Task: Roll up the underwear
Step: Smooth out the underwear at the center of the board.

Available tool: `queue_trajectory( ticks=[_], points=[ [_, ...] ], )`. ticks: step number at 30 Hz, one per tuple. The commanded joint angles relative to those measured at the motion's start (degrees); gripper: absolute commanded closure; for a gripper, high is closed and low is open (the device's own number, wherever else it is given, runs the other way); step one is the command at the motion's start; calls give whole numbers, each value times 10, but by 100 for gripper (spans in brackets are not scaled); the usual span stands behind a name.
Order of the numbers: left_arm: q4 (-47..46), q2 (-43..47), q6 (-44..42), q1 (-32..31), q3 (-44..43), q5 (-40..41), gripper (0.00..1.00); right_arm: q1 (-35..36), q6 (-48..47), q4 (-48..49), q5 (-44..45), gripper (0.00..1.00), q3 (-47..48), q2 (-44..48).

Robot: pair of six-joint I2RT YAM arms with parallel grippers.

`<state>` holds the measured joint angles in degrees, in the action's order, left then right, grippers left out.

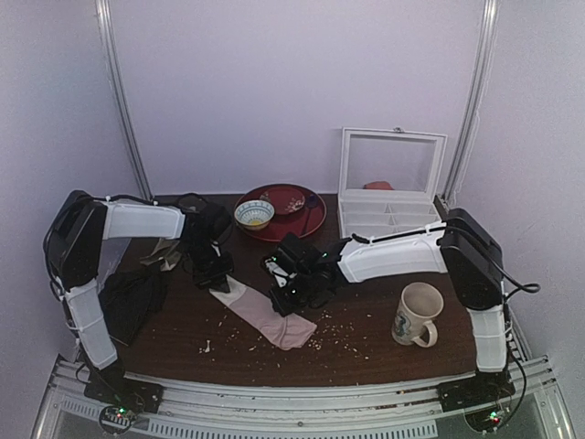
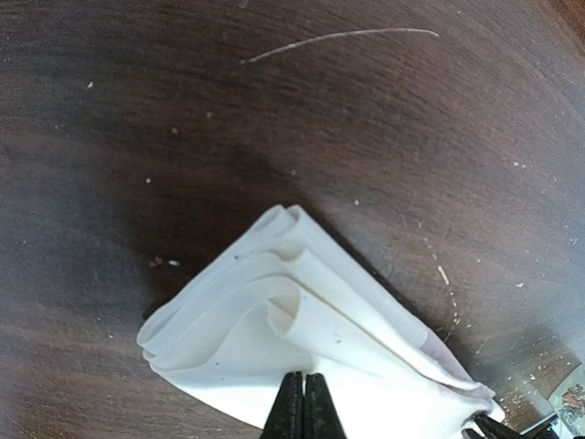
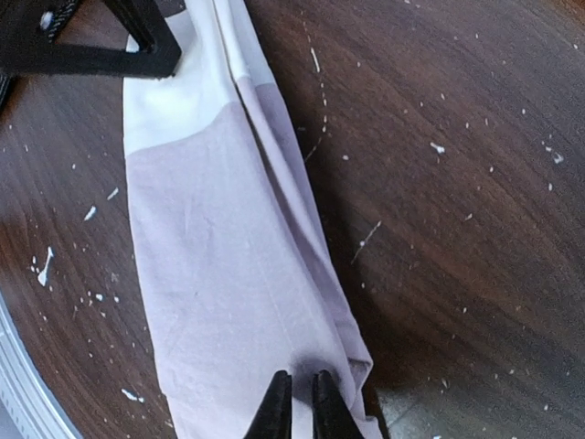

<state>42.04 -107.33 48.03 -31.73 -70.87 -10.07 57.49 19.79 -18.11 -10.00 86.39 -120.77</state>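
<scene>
Near edge, 6 o'clock: crumbs (image 1: 340,326) lie scattered over the dark table (image 1: 183,334), most of them beside the pink end of the garment.
Mug, 4 o'clock: mug (image 1: 416,314) stands upright, well apart from the work.
Task item, 7 o'clock of centre: the underwear (image 1: 267,317) lies folded into a long narrow strip. Its whitish waistband end points to 10 o'clock and its pale pink end to 5 o'clock.
Right claw: right gripper (image 1: 291,298) is down on the middle of the strip. Its wrist view shows the tips almost together with only a thin slit. Whether a fold is pinched cannot be told.
Left claw: left gripper (image 1: 212,273) is clamped on the waistband end, tips pressed tight over stacked white layers that fan out ahead of them.
Black cloth, 8 o'clock: black cloth (image 1: 132,302) lies bunched beside the left arm, apart from the strip.
Far side, 12 o'clock: bowl (image 1: 253,214) sits at the edge of the red plate (image 1: 306,225).
Far side, 2 o'clock: white box (image 1: 388,218) stands with its lid up.
Step in hand, judged: starting the roll from one end.
Method advised: pin the strip flat at mid-length, turn the held end over in small tight turns, keep the layers aligned so the fan does not spread, and hold the line straight toward 5 o'clock.
Risk: a loose first turn would likely unravel.
</scene>
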Motion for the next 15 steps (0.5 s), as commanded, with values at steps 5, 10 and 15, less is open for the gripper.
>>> queue_trajectory(
  ticks=[5,10,15],
  points=[
    [-13,32,5,-4,1,-23,100,16,18,-16,-25,93,-81,97],
    [-30,29,14,-12,19,-32,100,25,41,9,-51,93,-122,107],
    [-41,16,15,-15,37,-36,100,28,47,7,-60,93,-131,93]
  ],
)
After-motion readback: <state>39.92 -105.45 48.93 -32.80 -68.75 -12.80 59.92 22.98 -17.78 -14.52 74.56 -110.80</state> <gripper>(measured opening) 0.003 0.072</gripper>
